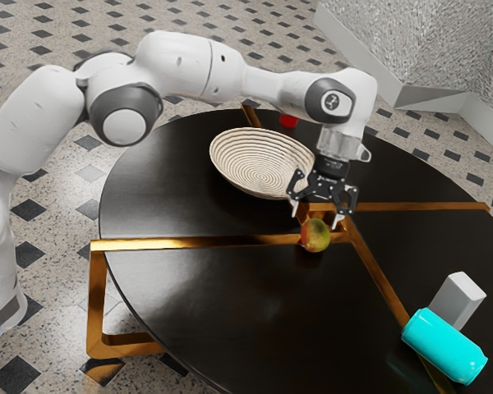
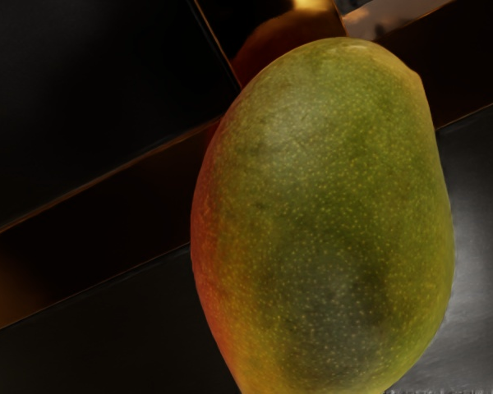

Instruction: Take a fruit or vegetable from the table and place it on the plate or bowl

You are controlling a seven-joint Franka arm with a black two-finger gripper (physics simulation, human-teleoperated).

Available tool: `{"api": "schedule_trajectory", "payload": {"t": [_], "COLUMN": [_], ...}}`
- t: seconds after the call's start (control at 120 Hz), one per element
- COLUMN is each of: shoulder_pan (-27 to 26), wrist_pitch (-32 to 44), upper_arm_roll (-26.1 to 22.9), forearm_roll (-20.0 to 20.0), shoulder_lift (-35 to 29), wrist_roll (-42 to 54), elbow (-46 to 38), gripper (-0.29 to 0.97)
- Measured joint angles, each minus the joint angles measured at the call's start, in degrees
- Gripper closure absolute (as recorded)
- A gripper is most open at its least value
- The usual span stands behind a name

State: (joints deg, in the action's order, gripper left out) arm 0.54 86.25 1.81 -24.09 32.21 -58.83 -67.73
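A green-yellow mango (image 1: pixel 315 235) with a red blush lies on the dark round table (image 1: pixel 197 287), on a gold inlay strip. My black gripper (image 1: pixel 317 215) hangs directly over it, open, its fingertips apart just above the fruit's top and not touching it. In the wrist view the mango (image 2: pixel 329 230) is very close under my hand. A white woven bowl (image 1: pixel 230 156) sits tilted on the table just behind the gripper, toward the exterior view's left.
A teal can (image 1: pixel 444 345) lies on its side at the table's front right edge, with a grey box (image 1: pixel 458 300) just behind it. A small red object (image 1: pixel 288 121) sits behind the bowl, partly hidden by my arm.
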Motion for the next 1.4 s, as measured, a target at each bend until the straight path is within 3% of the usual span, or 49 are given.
{"api": "schedule_trajectory", "payload": {"t": [1.05,1.225,1.317,1.4], "shoulder_pan": [2.35,2.35,1.92,1.46], "wrist_pitch": [6.07,6.67,6.80,7.40], "upper_arm_roll": [-1.54,-1.54,-1.21,0.00], "forearm_roll": [-3.79,-4.03,-3.75,-2.16], "shoulder_lift": [5.68,5.81,2.80,-8.33], "wrist_roll": [3.39,3.58,3.59,3.24], "elbow": [-0.49,-0.43,-0.91,-8.26], "gripper": [0.00,0.26,0.30,0.30]}}
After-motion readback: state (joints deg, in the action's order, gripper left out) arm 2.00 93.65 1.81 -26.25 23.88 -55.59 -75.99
